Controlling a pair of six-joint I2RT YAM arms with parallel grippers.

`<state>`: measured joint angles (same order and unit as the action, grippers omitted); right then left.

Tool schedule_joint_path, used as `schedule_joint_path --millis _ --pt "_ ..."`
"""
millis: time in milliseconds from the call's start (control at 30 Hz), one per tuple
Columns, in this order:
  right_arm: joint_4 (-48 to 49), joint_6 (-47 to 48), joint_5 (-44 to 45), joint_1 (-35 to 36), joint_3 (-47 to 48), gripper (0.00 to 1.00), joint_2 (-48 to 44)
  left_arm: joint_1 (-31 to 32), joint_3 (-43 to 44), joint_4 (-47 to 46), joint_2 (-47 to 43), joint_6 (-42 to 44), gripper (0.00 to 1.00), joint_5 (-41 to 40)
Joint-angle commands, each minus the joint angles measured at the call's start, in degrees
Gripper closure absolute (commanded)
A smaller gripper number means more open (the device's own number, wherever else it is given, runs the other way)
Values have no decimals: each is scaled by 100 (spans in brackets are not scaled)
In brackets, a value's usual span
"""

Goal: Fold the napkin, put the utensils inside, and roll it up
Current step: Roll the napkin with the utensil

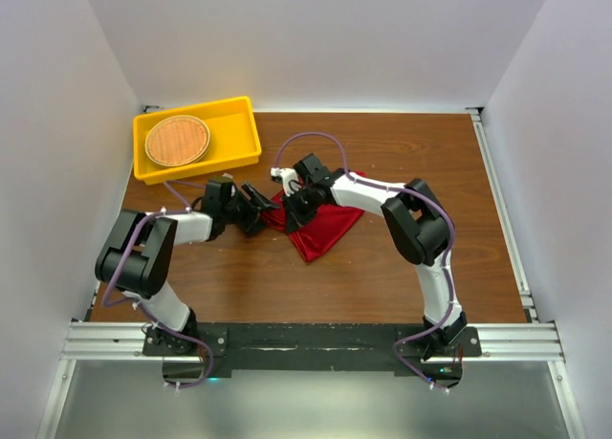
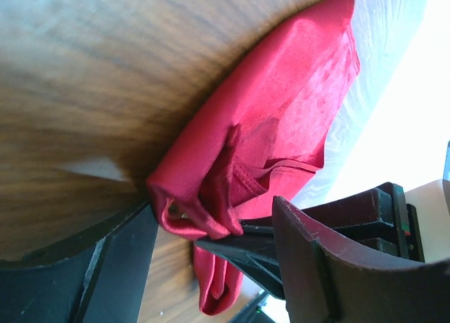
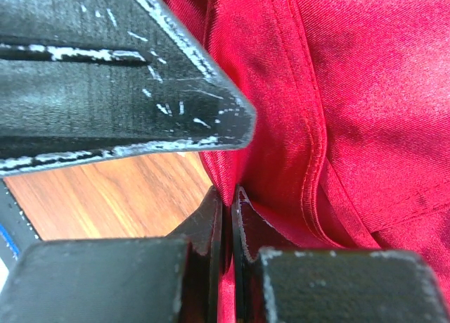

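White walls on three sides. Brown wood surface (image 1: 402,267), both arms reaching in to meet near its middle.

Far left corner: yellow tray (image 1: 244,109) with a round woven mat (image 1: 177,140) lying in it.

Napkin (image 1: 325,227): near the centre of the surface, bunched into a rough wedge, not flat. The grippers are at its left end.

Right gripper (image 1: 295,202): jaws pressed together with a fold of red cloth pinched between them.

Left gripper (image 1: 256,208): jaws wide, standing astride the bunched left edge. One finger (image 2: 119,267) seems to touch the cloth; the other is clear of it.

Handling, as a judgement: light, limp, satiny, likely to slide on wood and through a loose pinch. It will not keep a crease unaided. Best taken at the stitched hem or a corner, where the layers are thicker, with the two holds well apart so that it can be drawn taut.

Views: the top view alone gives the layout and the tray. The left wrist view shows the folds piled at the near edge and a hem curling under. The right wrist view alone confirms the pinch. The fork shows in no view; a small glint inside the fold in the left wrist view is too small to name.
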<state>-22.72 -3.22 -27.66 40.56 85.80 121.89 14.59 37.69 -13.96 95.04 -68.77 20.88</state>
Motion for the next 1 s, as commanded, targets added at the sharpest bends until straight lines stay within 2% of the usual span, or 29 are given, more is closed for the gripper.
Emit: schedule_joint_path --millis 0,167,233,300,433,467,567,633,667,833,867,933,967 --pt "-180 67 -301 -21 86 100 160 88 -87 350 365 584 30 -761" --pt "-294 120 -302 -30 174 100 248 158 -51 297 506 742 37 -823" --pt "-321 146 -293 -39 183 100 274 185 -34 297 515 847 44 -893" --pt "-356 164 -240 -39 191 100 283 220 -25 288 498 892 57 -928" --pt "-409 243 -135 -30 209 100 292 237 150 446 506 1146 70 -937" --pt "-417 235 -108 -30 218 100 283 237 203 525 515 1216 79 -946" --pt "-496 270 67 5 253 100 266 237 484 885 533 1445 84 -946" --pt "-602 278 295 84 305 100 222 237 703 1217 541 1550 92 -928" --pt "-654 287 383 119 323 99 196 237 783 1350 559 1586 99 -911" --pt "-751 130 850 304 288 82 -86 246 1161 2159 568 1701 100 -770" --pt "-751 103 980 313 271 75 -147 246 1170 2221 559 1683 100 -735" --pt "-743 103 1087 400 201 69 -375 264 1240 2466 489 1657 100 -638" --pt "-708 111 1226 427 174 63 -446 281 1284 2581 463 1674 100 -647"
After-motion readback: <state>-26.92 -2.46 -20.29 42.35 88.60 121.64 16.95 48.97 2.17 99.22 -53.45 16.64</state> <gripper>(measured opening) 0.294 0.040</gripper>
